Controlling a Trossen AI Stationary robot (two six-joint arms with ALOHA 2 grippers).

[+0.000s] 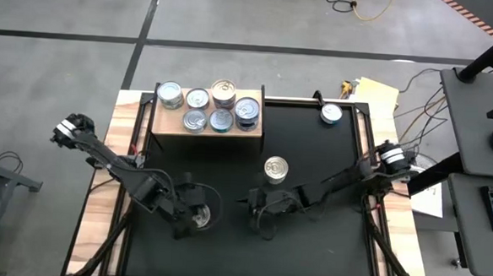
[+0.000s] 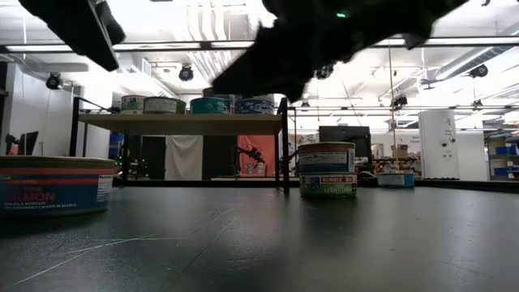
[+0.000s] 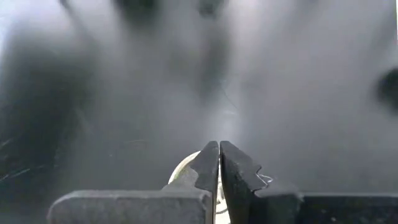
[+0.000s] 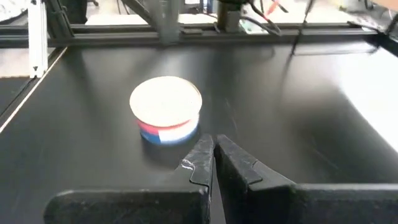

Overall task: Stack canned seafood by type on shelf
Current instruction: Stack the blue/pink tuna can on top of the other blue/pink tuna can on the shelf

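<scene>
Two grippers hang low over the worktop, fingers pressed together, holding nothing: left gripper (image 1: 198, 217) directly over a salmon tin (image 2: 55, 185), right gripper (image 1: 263, 217) at its 3 o'clock. Probably mid-task. At 12 o'clock from the right gripper stands a two-high tin stack (image 1: 276, 169). Farther, a lone tin (image 1: 331, 114) at 2 o'clock. Farthest, the shelf (image 1: 167, 124) carries several tins (image 1: 223, 92), silver and blue tops mixed, so sorting looks unfinished.
</scene>
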